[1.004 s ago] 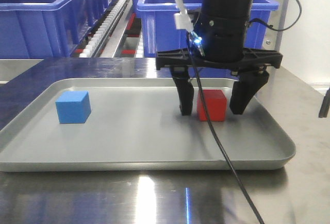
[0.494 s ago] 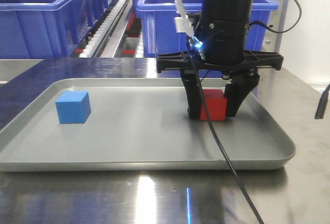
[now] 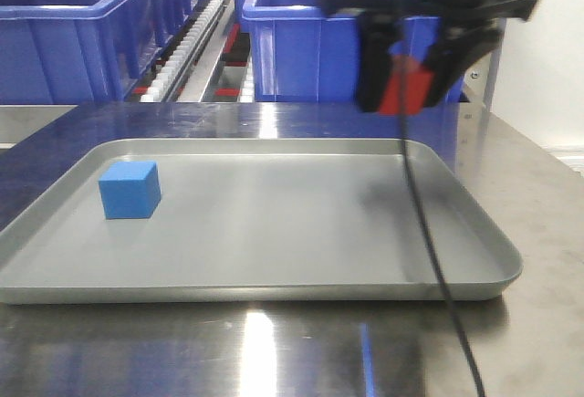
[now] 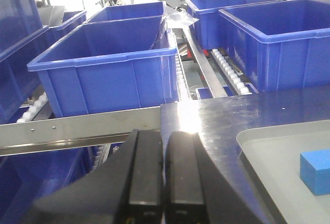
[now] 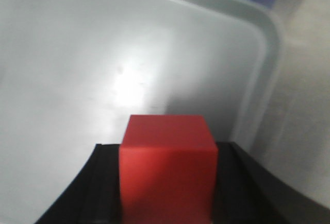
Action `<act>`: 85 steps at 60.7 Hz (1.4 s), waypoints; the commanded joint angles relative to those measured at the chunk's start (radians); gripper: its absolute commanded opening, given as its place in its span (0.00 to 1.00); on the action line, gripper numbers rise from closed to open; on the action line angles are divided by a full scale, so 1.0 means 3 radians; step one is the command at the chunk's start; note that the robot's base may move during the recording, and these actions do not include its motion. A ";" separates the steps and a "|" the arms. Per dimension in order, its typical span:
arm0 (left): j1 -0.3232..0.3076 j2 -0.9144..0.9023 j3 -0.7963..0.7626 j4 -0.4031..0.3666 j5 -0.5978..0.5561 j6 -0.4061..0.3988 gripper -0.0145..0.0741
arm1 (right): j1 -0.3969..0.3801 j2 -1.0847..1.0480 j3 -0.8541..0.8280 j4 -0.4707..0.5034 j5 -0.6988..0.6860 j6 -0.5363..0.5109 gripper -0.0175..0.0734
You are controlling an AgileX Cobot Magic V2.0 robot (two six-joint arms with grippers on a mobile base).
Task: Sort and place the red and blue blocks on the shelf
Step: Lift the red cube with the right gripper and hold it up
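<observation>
Small matte red cube [image 5: 166, 167] clamped in right tool [image 3: 408, 96], aloft above flat grey rimmed tray [image 3: 274, 233]. Left tool [image 4: 164, 183] pinched closed, empty. Small blue cube [image 3: 130, 190] on tray.

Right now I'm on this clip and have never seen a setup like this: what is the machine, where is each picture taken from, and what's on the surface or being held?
This is a two-armed robot; each arm ends in a two-fingered tool. The front view looks across a shiny steel tabletop at a flat grey tray. The other two pictures come from cameras on the wrists, looking along each tool. A blue block sits on the tray. The right tool grips a red block in the air above the tray's right side; its wrist view shows the cube between the fingers. The left tool is shut on nothing, beside the tray, facing the shelf with its blue bins.
</observation>
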 commanded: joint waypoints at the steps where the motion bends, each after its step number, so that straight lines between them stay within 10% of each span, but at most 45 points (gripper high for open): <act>1: -0.0005 -0.0053 0.0072 -0.0004 -0.0299 -0.0015 0.30 | -0.0177 -0.0397 0.0208 0.0051 -0.0356 -0.0255 0.31; 17: -0.0005 -0.0053 0.0072 -0.0004 -0.0299 -0.0015 0.30 | -0.0753 -0.1159 0.1206 0.0511 -0.1398 -0.0951 0.31; 46: -0.0005 -0.0053 0.0072 -0.0004 -0.0299 -0.0015 0.30 | -0.1172 -0.2645 0.2712 0.0477 -0.2876 -0.0860 0.31; 85: -0.0005 -0.0053 0.0072 -0.0004 -0.0299 -0.0015 0.30 | -0.1172 -0.4203 0.2941 -0.0025 -0.2591 -0.0722 0.31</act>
